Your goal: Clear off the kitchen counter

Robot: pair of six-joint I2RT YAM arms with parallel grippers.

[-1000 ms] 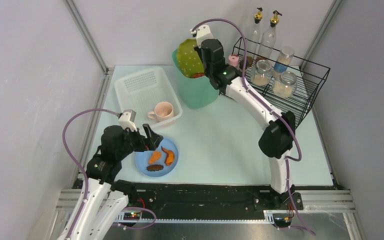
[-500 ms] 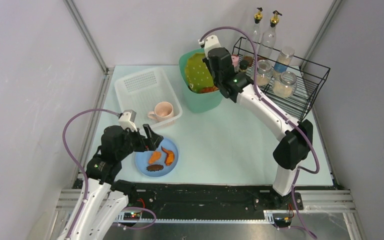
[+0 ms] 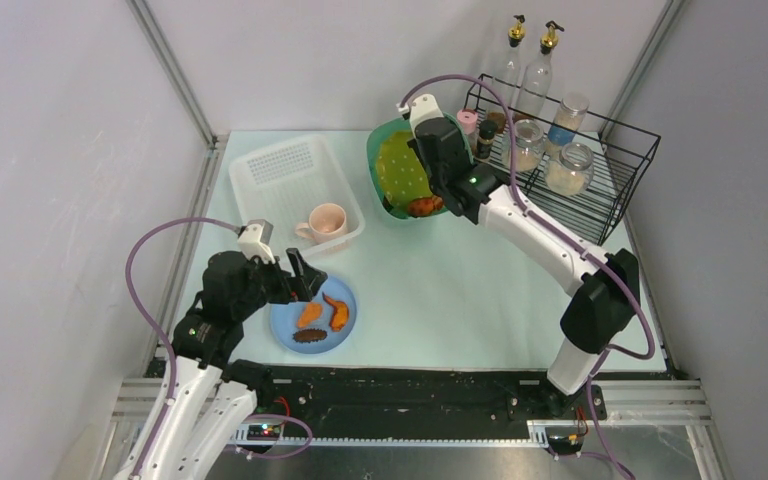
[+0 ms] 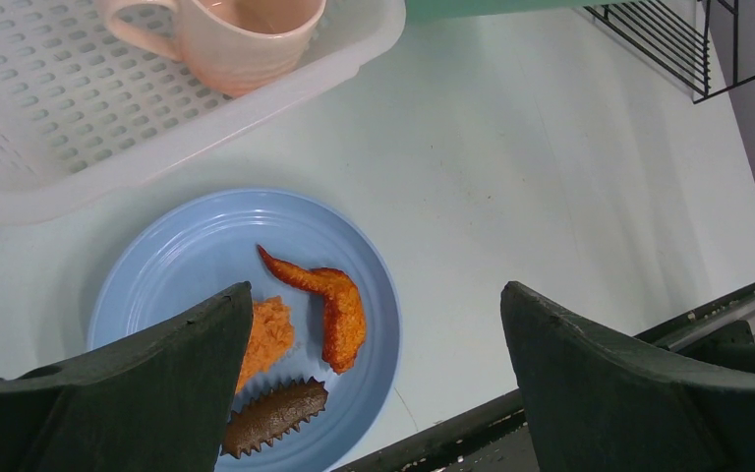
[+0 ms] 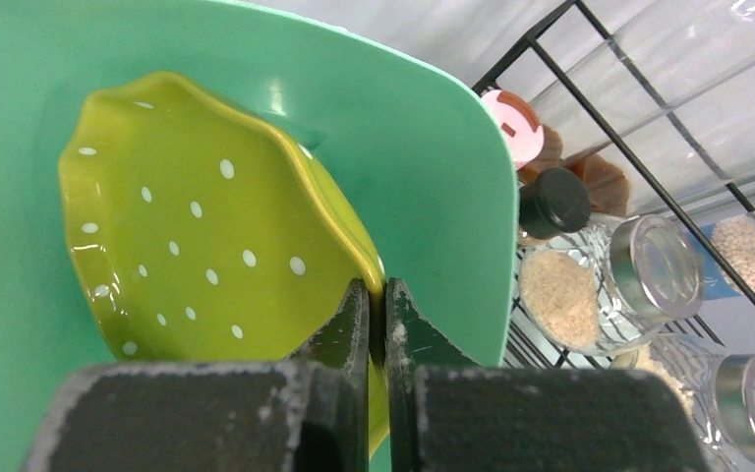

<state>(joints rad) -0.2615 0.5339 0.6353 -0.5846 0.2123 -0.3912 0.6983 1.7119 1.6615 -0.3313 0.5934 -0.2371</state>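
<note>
The left gripper (image 3: pixel 305 275) hung with jaws spread wide. The blue plate (image 3: pixel 282 318) of food sat just at its 5 o'clock, by the near edge of the kitchen counter (image 3: pixel 460 290). This arm looked nearer. Bare counter lay toward 3 o'clock. The right gripper (image 5: pixel 374 295) pinched the yellow dotted plate (image 5: pixel 187 246) inside the green bin (image 5: pixel 413 147).

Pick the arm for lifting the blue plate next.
Left. The left hand hangs open right over the blue plate. The right hand is shut on the yellow plate by its rim, at the green bin on the far side.
</note>
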